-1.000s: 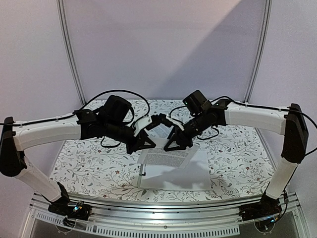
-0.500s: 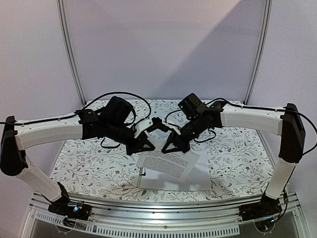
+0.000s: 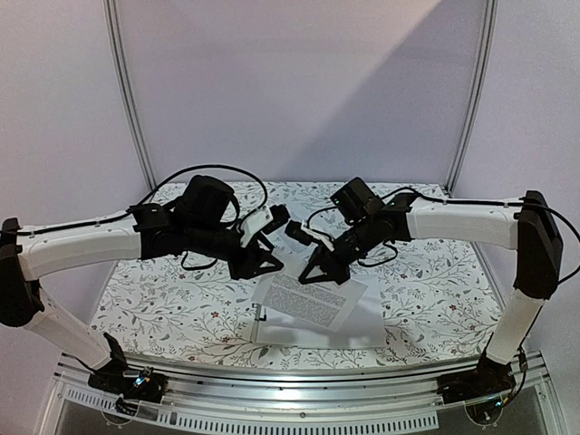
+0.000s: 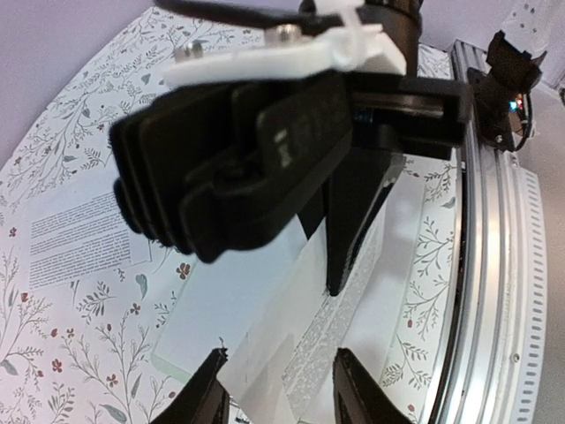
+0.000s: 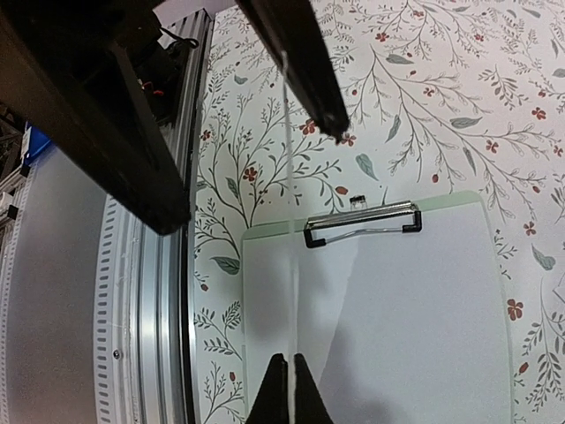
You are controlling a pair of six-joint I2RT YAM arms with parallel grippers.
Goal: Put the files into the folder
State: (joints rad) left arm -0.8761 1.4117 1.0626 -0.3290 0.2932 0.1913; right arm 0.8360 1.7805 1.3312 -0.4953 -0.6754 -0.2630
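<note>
A printed sheet of the files (image 3: 311, 299) hangs tilted over the folder (image 3: 362, 328), which lies flat on the cloth. My right gripper (image 3: 314, 272) is shut on the sheet's upper edge. The right wrist view shows that sheet (image 5: 289, 265) edge-on, pinched in the right gripper (image 5: 289, 389). Below it lie the folder's green rim (image 5: 446, 200), its dark clip (image 5: 362, 221) and a blank white sheet (image 5: 406, 327). My left gripper (image 3: 265, 263) stands open beside the sheet. In the left wrist view the sheet's corner (image 4: 265, 371) sits loose between the parted fingers of the left gripper (image 4: 281, 402).
A floral cloth (image 3: 163, 299) covers the table. Another printed sheet (image 4: 79, 238) lies flat on the cloth beside the folder. A metal rail (image 3: 299, 399) runs along the near edge. Black cables (image 3: 208, 172) loop behind both wrists.
The left gripper has opened and let go of the sheet. The right gripper closed on the sheet's edge and holds it. The sheet has swung down flatter over the folder.
</note>
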